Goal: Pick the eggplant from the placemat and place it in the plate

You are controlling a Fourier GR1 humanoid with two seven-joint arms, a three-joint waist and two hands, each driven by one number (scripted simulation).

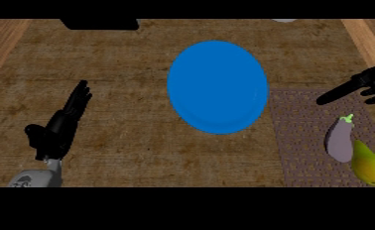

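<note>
A purple eggplant with a green stem lies on the dark woven placemat at the right of the head view. A blue plate sits on the wooden counter in the middle, left of the placemat. My right hand enters from the right edge above the eggplant, fingers straight, pointing left and apart from the eggplant. My left hand rests at the lower left, fingers straight and pointing up, holding nothing.
A yellow-green fruit lies beside the eggplant at the right edge of the placemat. A dark object sits at the far edge, upper left. Lighter wood borders run along both sides.
</note>
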